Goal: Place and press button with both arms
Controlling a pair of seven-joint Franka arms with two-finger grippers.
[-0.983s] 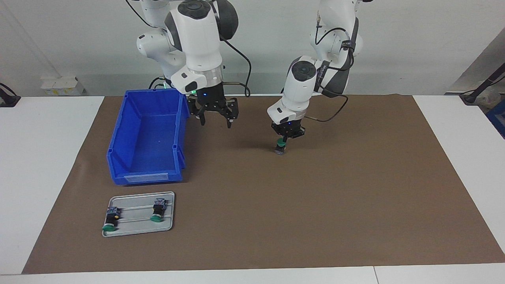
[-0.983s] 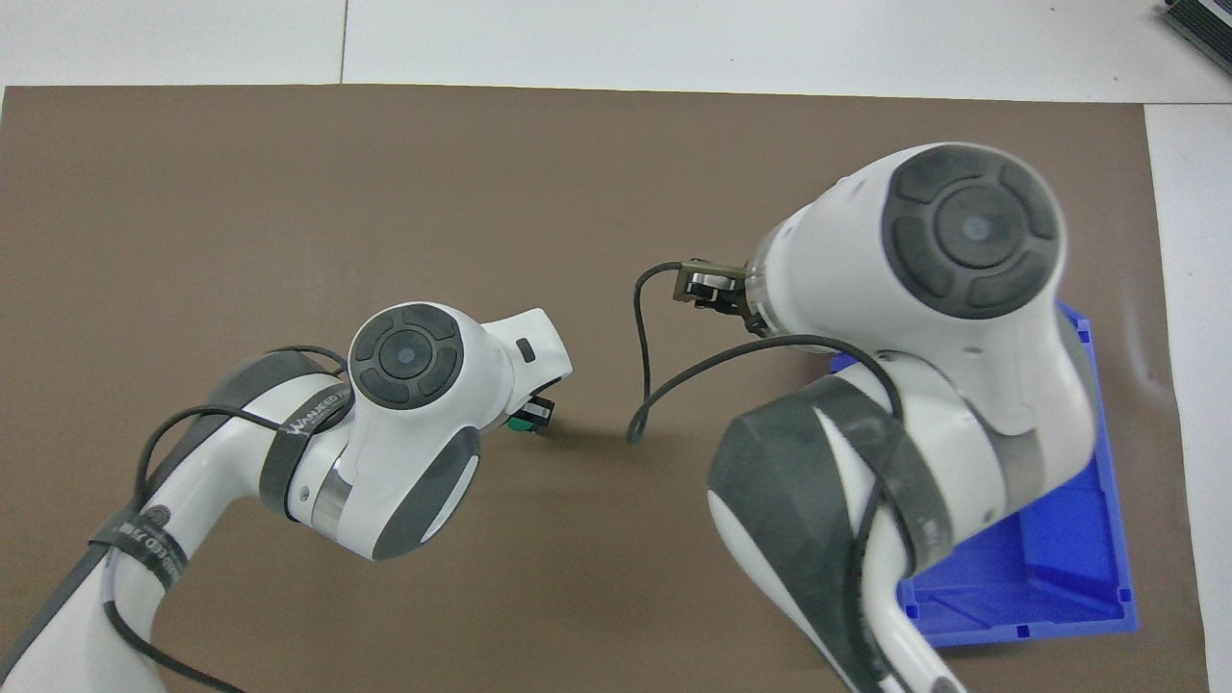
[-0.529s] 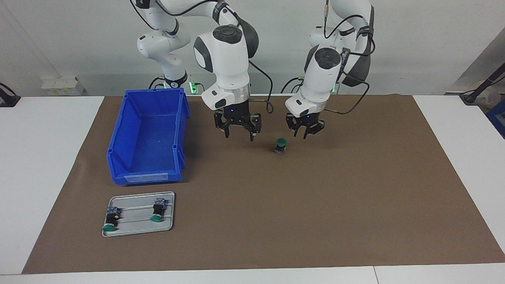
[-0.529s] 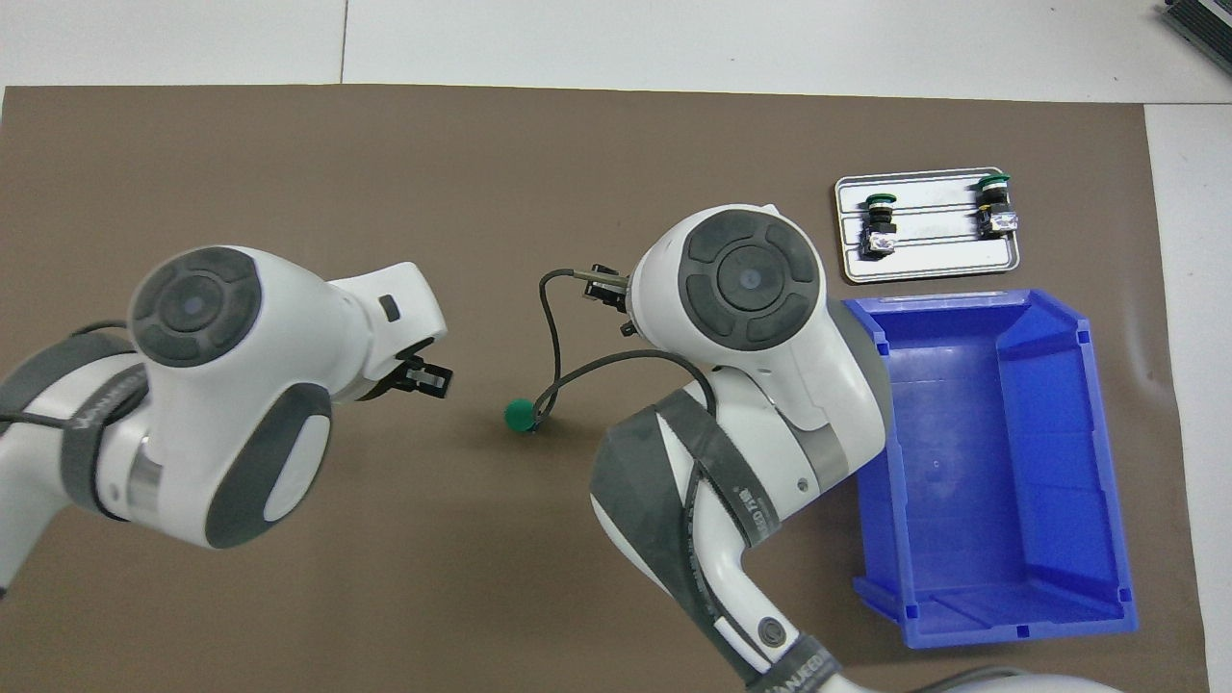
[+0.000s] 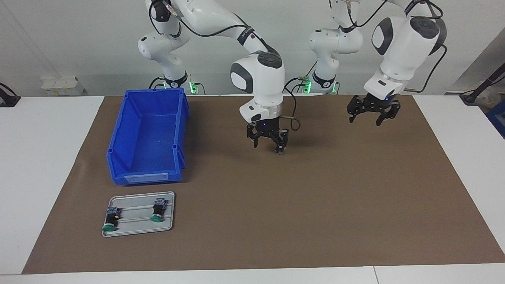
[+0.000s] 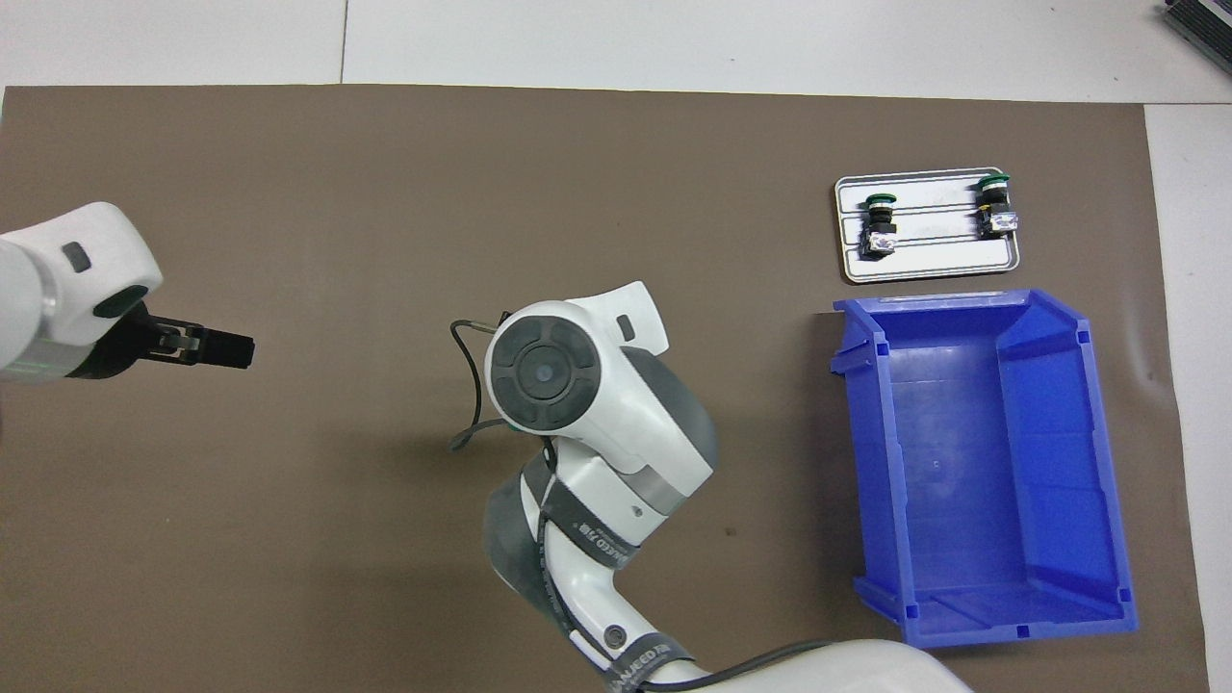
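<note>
Since placement, left gripper (image 5: 373,115) has withdrawn upper right, fingers spread empty; right gripper (image 5: 268,142), fingers parted, hangs over the button (image 5: 280,150) at centre frame, pressing pending.

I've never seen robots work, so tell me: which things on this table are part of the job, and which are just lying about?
In the job: button, just below the open right tool; left tool, open, raised off to one side.
Lying about: blue bin; tray holding two spare buttons.
</note>
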